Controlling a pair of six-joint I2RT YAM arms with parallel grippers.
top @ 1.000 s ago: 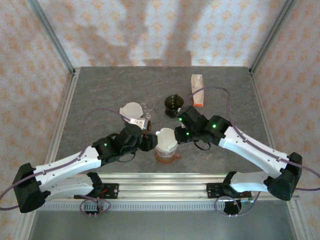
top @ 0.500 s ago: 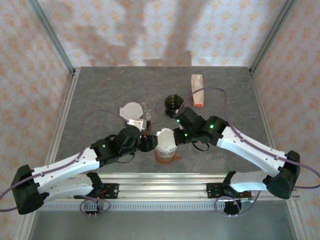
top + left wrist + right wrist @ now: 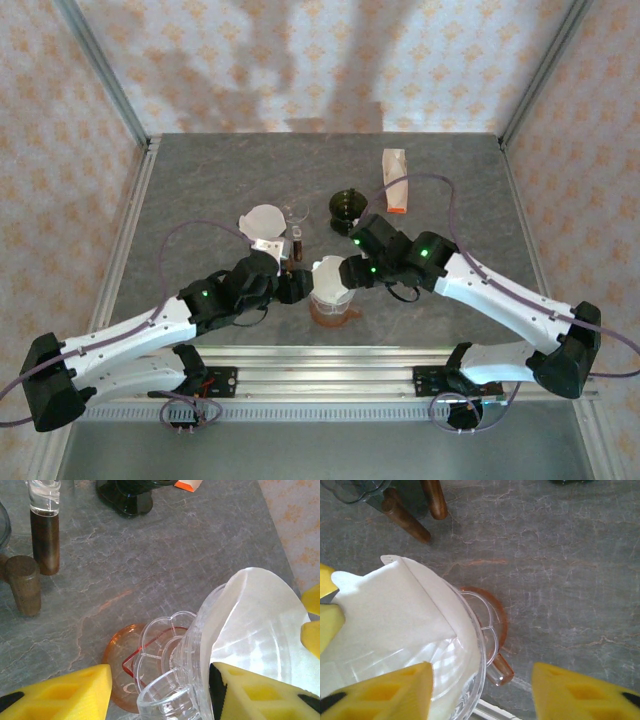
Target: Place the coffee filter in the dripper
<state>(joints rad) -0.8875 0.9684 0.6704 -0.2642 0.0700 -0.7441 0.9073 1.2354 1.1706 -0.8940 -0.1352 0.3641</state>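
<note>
Looks all but done, with the filter (image 3: 385, 615) seated inside the dripper (image 3: 165, 650) at the near middle of the surface (image 3: 450, 180), right tool (image 3: 480, 680) open and empty over its rim, left tool (image 3: 160, 680) open astride its base, leaving only pressing the filter down and backing away.

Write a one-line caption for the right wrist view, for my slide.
Right claw open beside the clear dripper, the white paper filter seated inside it.

You'll find the filter (image 3: 330, 272) in the dripper (image 3: 328, 303) near the desk's (image 3: 200, 180) near edge; cup (image 3: 346, 205) and carton (image 3: 394, 180) sit behind it, rightward.
</note>
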